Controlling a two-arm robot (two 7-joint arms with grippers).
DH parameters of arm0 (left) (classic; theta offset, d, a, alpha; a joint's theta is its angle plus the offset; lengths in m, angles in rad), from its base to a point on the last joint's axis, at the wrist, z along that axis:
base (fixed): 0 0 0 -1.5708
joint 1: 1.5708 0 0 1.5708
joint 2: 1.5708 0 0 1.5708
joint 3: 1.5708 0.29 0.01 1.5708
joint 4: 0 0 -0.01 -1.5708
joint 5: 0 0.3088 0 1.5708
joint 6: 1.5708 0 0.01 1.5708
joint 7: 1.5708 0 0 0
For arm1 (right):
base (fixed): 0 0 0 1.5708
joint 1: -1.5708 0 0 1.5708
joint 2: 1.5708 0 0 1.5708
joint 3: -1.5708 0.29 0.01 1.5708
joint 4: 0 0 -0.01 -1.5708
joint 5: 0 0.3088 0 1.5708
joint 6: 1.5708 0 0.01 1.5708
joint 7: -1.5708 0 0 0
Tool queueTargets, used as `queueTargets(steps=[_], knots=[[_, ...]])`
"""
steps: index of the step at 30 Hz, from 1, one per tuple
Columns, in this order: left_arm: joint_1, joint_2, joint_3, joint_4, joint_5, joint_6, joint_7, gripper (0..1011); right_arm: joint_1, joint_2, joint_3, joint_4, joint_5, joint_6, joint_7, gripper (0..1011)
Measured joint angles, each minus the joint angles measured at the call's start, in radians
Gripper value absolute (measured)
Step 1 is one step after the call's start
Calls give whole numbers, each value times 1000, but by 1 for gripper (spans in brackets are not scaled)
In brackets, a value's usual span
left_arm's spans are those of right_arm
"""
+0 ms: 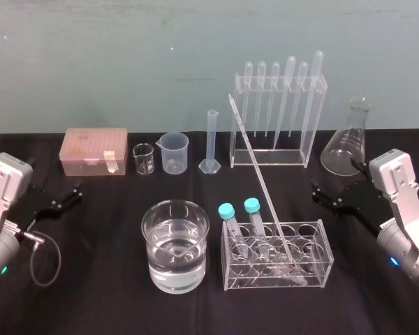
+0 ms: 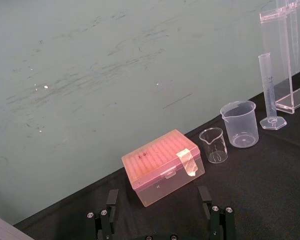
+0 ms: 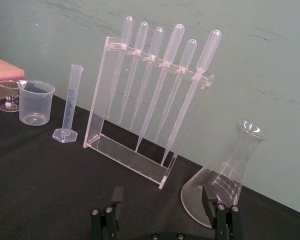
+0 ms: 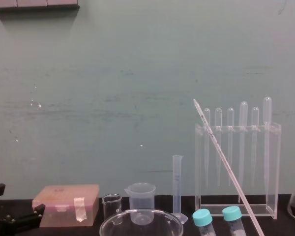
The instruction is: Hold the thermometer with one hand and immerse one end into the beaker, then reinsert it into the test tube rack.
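Two grippers, left [image 1: 75,192] and right [image 1: 317,192], spread wide, empty, at table sides. Thermometer [image 1: 256,167] leans in test tube rack [image 1: 327,251]; beaker [image 1: 148,237] just beside. Grasp not begun. Next: gentle mid-rod pinch.

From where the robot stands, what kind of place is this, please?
Most likely a chemistry lab bench, or a mock-up of one: a wide glass beaker holding clear liquid, bulb pipettes hanging in an acrylic stand, a conical flask and a long thermometer on a black-covered table.
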Motion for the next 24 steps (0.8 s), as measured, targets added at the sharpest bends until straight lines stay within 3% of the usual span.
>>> queueTargets(steps=[24], knots=[[0,0,0,0,0,0,0,1008,0,0,0,0,0,0,0,1003]])
